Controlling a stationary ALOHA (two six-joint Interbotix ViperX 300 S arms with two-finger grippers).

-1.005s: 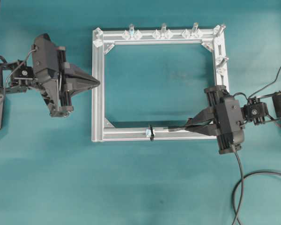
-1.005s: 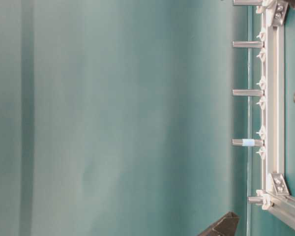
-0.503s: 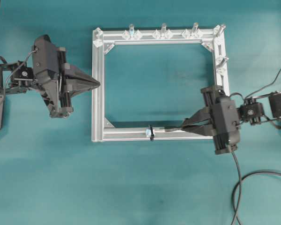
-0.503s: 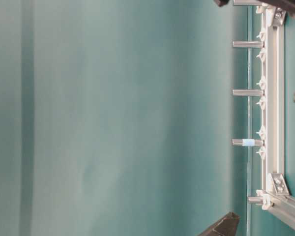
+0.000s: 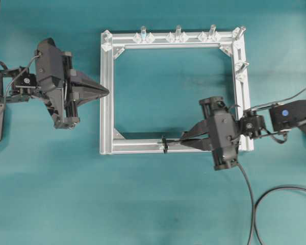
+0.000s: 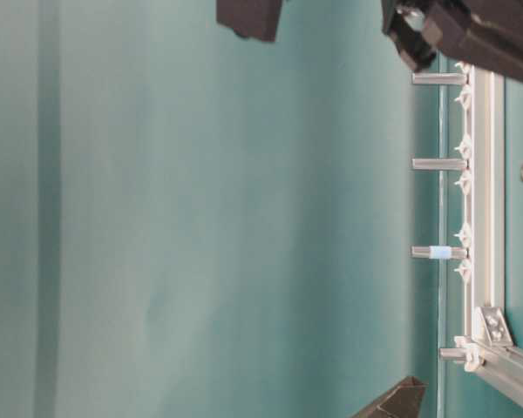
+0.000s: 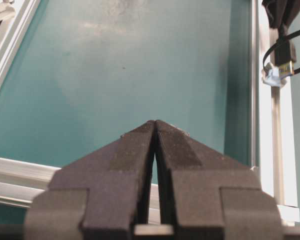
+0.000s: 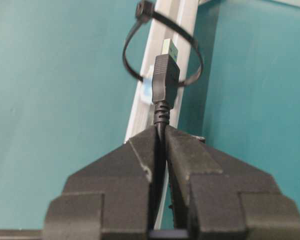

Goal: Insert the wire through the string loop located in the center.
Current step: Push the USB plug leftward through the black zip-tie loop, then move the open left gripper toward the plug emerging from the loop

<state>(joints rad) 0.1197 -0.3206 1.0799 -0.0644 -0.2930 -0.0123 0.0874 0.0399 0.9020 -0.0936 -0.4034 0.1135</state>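
Right gripper: clenched on the wire just behind its plug; the cable runs back between the two black fingers.
Plug: dark and slim with a small silvery tip; in the right wrist view the tip sits at the ring of the string loop, though whether it has passed through cannot be told.
String loop: a thin black cord ring standing around the near rail of the frame, roughly at the rail's middle, with a small pale-blue tag beside it; in the overhead view it shows as a small dark band just left of the right gripper's tips.
Wire, trailing part: leaves the back of the right gripper and curves away over the near right of the table.
Left gripper: fingers pressed together, nothing between them; in the overhead view its tips hover over the frame's left rail, well apart from the loop.
Frame: silver aluminium square lying flat, with upright pegs along the far rail.
Table: covered in plain teal.
Writing: no brand, label text or lettering can be read anywhere; the blue tag is too small to tell.
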